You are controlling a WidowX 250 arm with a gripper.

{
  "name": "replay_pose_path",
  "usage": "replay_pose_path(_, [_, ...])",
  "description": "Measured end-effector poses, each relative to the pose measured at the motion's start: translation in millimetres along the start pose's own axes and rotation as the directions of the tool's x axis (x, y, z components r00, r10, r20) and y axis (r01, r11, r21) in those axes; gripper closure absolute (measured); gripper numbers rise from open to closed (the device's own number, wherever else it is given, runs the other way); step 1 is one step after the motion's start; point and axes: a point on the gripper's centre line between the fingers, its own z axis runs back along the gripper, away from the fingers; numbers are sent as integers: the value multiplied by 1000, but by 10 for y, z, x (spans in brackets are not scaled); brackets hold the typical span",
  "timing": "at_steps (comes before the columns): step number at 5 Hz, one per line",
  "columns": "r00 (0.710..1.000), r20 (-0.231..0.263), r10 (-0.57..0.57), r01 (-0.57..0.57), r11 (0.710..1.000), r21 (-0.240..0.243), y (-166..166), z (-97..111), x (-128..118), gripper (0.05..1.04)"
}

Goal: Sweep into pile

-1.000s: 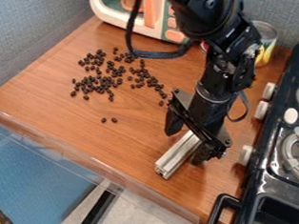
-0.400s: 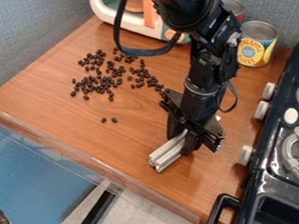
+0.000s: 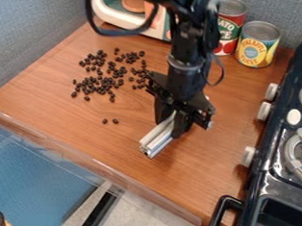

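One metal bar (image 3: 156,138) is clasped in the pincer (image 3: 171,125), jutting out low over the worktop (image 3: 175,184), presumably so its long side can serve as a sweeping edge. The dark beans (image 3: 102,90) lie loosely scattered left of the pincer, two stray beans (image 3: 115,121) about level with its tips. Beyond the pincer, a red can (image 3: 229,30) and yellow can (image 3: 256,48) hide their contents; the toy oven (image 3: 111,16) holds a round brown thing (image 3: 132,3).

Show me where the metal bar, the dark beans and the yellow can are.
Metal bar (image 3: 157,137): camera view, on its long side below the gripper (image 3: 169,124).
Dark beans (image 3: 102,90): camera view, on the thick lower cluster.
Yellow can (image 3: 256,46): camera view, on the front of its label.
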Motion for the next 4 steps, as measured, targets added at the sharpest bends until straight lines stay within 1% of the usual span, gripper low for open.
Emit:
replay_pose_path(1, [995,24,95,-94,995,-41,144,97,-17,702])
replay_pose_path(2, [962,2,272,-271,959,-84,281,70,-90,702])
replay_pose_path(3, [909,-41,415,-416,899,-135,445,-29,-138,702])
replay_pose_path(4, [817,-84,571,-577,804,-147,719,-52,-264,702])
